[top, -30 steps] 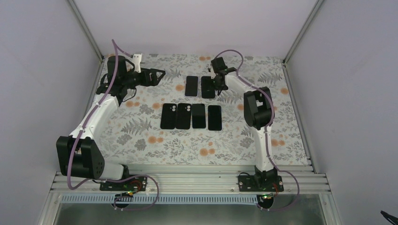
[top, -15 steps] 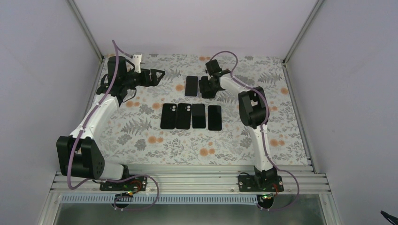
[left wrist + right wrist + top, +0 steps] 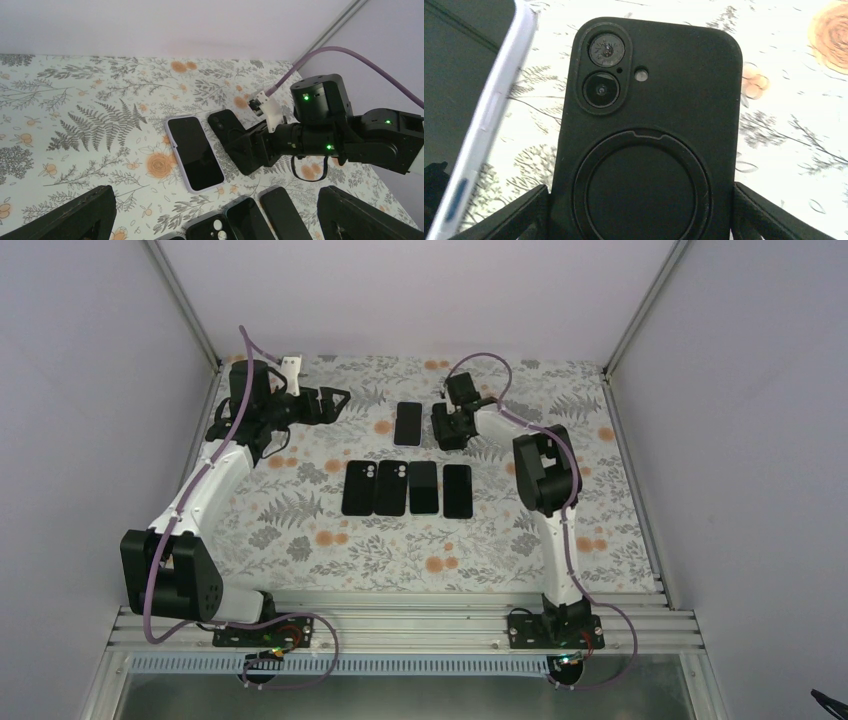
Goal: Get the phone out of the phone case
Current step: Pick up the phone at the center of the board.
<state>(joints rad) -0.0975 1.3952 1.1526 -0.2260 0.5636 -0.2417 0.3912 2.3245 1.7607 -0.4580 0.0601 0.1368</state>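
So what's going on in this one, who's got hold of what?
The right gripper is down at the black-cased phone, which lies face down on the table beside a lavender-cased phone lying screen up. Its jaws straddle the sides of the case, close against them. A firm grip can't be confirmed, and the phone is not yet out. The left gripper hovers open at the far left, holding nothing.

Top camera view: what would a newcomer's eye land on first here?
The right gripper at the table's far middle, its fingers straddling a black-cased phone lying camera-side up. Beside it lies a lilac-cased phone, screen up, and four dark phones sit in a row mid-table on the floral cloth.
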